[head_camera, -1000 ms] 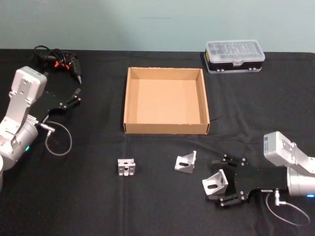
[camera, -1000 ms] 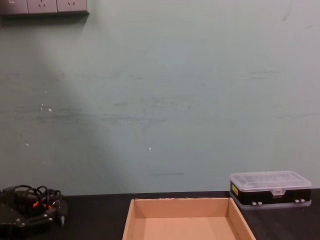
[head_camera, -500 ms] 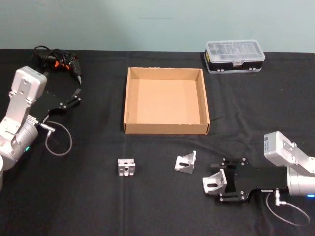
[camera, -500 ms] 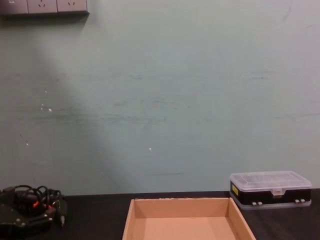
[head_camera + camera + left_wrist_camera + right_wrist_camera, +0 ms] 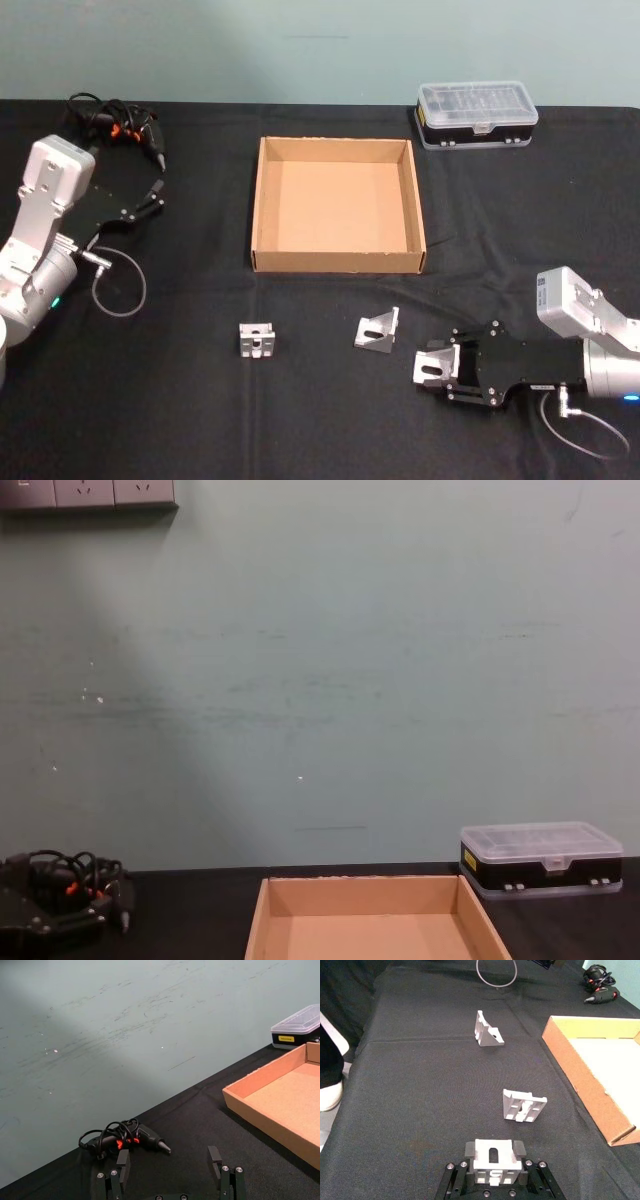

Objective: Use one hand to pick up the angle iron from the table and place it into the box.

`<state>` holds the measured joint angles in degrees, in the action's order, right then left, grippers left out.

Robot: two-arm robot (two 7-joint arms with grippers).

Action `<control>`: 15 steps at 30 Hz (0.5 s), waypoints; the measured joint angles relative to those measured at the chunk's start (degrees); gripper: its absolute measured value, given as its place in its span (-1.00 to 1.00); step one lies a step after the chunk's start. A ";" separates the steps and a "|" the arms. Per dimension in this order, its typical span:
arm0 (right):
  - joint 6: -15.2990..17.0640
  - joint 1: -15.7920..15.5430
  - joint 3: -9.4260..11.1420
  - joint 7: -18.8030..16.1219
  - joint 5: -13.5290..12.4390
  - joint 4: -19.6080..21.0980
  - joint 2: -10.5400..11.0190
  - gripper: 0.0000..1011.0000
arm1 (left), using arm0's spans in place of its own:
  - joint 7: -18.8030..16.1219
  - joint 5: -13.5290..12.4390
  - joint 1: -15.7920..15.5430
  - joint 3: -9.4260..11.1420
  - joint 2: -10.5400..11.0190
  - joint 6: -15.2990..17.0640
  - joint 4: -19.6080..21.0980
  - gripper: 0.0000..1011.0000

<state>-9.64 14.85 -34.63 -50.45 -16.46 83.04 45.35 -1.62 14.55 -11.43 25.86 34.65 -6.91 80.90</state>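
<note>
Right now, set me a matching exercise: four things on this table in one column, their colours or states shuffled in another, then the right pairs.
1. box
2. small case
3. right claw
4. left claw

A. shut on an angle iron
B. open, holding nothing
C. tan, empty
D. black, clear lid

Pairs: 1-C, 2-D, 3-A, 4-B

My head camera looks steeply down on the flat black worktop (image 5: pixel 150 400); my chest camera, set low, faces the pale green wall (image 5: pixel 320 680) at 12 o'clock; my right wrist camera skims close toward 9 o'clock. All four share the shallow tan cardboard box (image 5: pixel 338 262).
</note>
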 joint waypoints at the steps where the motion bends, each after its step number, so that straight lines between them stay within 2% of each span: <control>1: 0.00 0.00 0.00 0.00 -0.01 0.00 0.00 -0.10 | 0.00 0.00 0.00 0.00 0.00 0.00 0.00 1.00; 6: -0.05 -0.06 0.10 0.14 -0.11 0.05 0.01 -0.10 | 0.00 0.00 0.00 0.00 0.00 0.00 0.00 1.00; 9: -0.49 -0.71 1.22 1.38 -0.96 0.84 0.16 -0.10 | 0.00 0.00 0.00 0.00 0.00 0.00 0.00 1.00; 14: -0.33 -1.47 4.50 1.97 -5.31 2.73 0.99 -0.10 | 0.00 0.00 0.00 0.00 0.00 0.00 0.00 1.00; 15: -0.09 -1.45 5.64 2.01 -6.87 3.23 1.13 -0.10 | 0.00 0.00 0.00 0.00 0.00 0.00 0.00 1.00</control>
<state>-9.73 13.40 -28.98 -48.44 -23.32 86.27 46.48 -1.62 14.55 -11.43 25.86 34.65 -6.91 80.90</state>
